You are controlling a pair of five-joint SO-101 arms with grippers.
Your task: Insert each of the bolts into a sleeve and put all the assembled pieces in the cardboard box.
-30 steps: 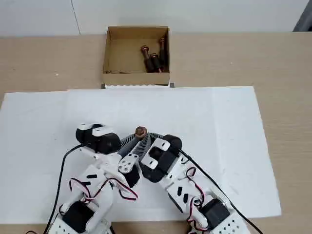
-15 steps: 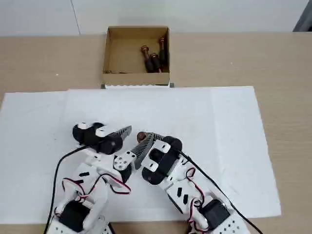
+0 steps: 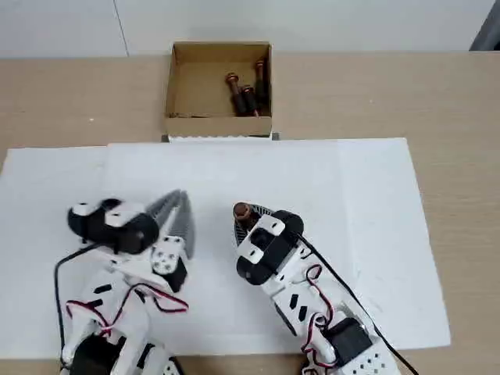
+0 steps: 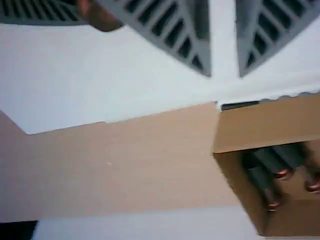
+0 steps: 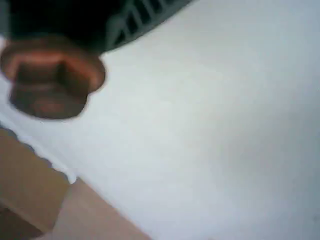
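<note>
High view. Wooden table [image 3: 453,101], with a white paper sheet [image 3: 375,234] across its near part. Both grippers are over this sheet.

Cardboard box [image 3: 176,86]: open top, on bare table just past the sheet's far edge. It is ahead of both grippers and well apart from them, lying between their lines of aim. In the left wrist view the box [image 4: 260,125] sits beyond the fingertips, across sheet and table.

Left gripper [image 3: 183,197]: points toward the box end of the table. The jaws are slightly apart with a narrow gap at the tips and nothing between them. In the left wrist view the gripper [image 4: 223,74] has bare sheet showing through the gap.

Right gripper [image 3: 245,219]: beside the left gripper and not touching it. Its jaws are closed around a bolt [image 3: 242,211], whose copper-coloured head sticks out at the tips. In the right wrist view the bolt [image 5: 50,80] head is seen close up against a grey finger [image 5: 140,20]. I cannot tell whether a sleeve is on it, as the shank is hidden in the jaws.

Assembled pieces [image 3: 246,92]: a few lie in the box, in its half on the right gripper's side. They are dark bodies with copper-coloured ends. They also show in the left wrist view [image 4: 270,170].
</note>
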